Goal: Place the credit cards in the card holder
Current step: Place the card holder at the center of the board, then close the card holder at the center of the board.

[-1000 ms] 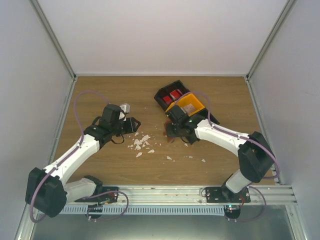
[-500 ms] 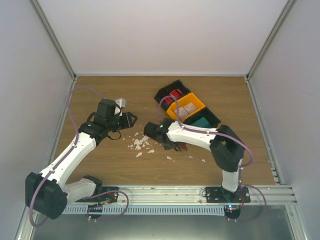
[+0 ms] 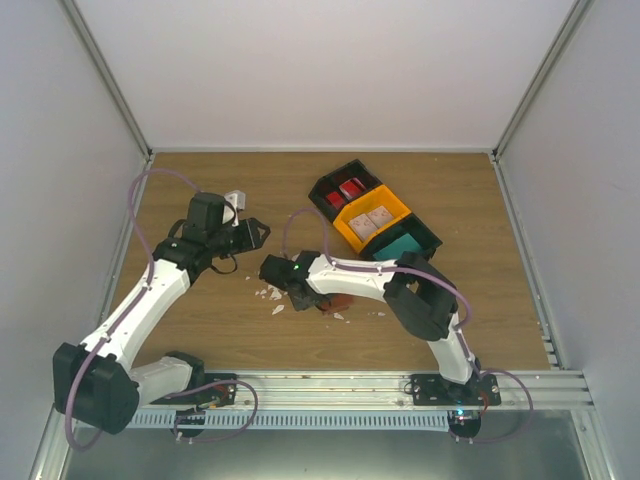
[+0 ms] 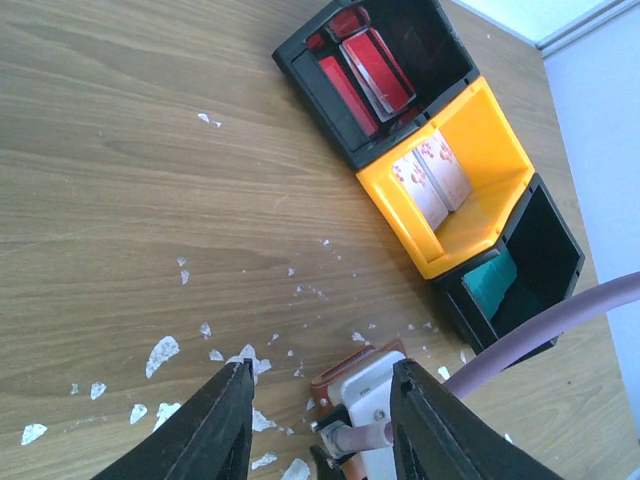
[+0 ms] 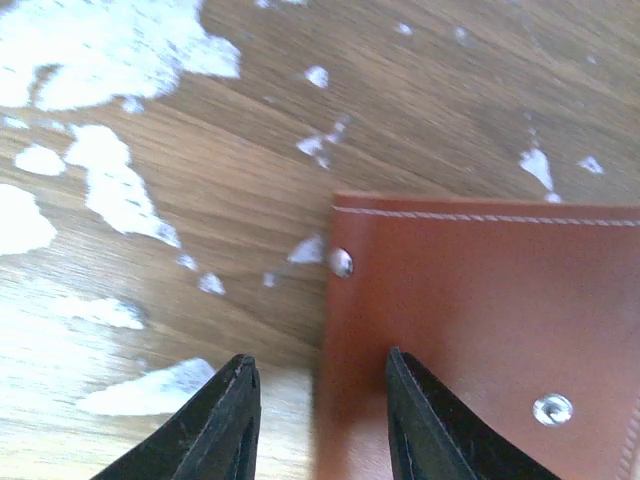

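**Open the holder before you fetch a card**

The small reddish-brown leather card holder point(image 5: 500, 320) lies flat on the wooden table point(image 4: 120, 150), around the middle and just near-left of the black-and-orange three-compartment bin tray point(image 4: 490, 150). It looks folded shut. The credit cards are all in that tray. The red plastic cards point(image 4: 372, 72) are in the far black compartment, the whitish patterned cards point(image 4: 432, 182) in the orange one, and the teal card point(image 4: 488, 282) in the near black one.

Your right claw point(image 5: 318, 358) sits low over one edge of the holder, beside a snap stud. Its fingers are moderately parted, with leather and bare wood showing between them, and nothing is pinched. The right arm reaches well to the left across the table, its elbow folded back over its base and its forearm passing above the holder.

Your left claw point(image 4: 320, 370) hovers higher on the left, aimed towards the tray. It is partly open and empty.

Thin leather lying flat gives little to bite, so come in shallow at the edge or take the snap tab. Pin one flap with one arm and lift the other flap with the second. Ignore the worn white patches in the table top. I would leave the cards alone until the pockets face up.
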Tool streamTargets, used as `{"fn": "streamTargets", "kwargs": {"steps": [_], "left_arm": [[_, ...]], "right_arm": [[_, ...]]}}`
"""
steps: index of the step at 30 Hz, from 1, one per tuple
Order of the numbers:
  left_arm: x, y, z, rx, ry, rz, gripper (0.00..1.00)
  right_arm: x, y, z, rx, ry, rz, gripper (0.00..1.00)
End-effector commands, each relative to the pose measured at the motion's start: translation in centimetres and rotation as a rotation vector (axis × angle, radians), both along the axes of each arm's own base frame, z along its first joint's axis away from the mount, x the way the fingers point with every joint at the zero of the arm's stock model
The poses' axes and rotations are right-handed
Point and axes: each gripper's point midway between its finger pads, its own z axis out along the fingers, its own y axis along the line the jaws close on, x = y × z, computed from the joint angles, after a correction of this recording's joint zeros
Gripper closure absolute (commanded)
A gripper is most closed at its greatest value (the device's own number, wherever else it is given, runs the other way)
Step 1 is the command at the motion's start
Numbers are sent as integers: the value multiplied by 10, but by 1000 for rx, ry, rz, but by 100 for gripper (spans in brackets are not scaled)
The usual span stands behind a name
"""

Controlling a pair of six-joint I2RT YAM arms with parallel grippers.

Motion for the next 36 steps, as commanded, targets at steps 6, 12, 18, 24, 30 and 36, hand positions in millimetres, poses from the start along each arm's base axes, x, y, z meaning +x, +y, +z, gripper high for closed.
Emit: {"fn": "streamTargets", "kwargs": {"steps": [6, 12, 18, 24, 30, 36], "left_arm": [[1, -10, -11, -37, 26, -61, 56], [-8, -21, -41, -76, 113, -119, 53], [-27, -48, -77, -198, 232, -237, 47], [-48, -71, -111, -246, 344, -308, 48], [-59, -83, -142, -222, 425, -322, 49], [-64, -94, -159, -200, 470, -346, 49]], "right_arm": [[1, 54, -1, 285, 23, 65, 57], [18, 38, 53, 518, -99, 10, 55], [35, -29, 75, 614, -194, -138, 48], [25, -68, 41, 576, -115, -210, 73], [11, -67, 12, 545, -29, -194, 94], [0, -27, 10, 594, 26, -64, 95]]}}
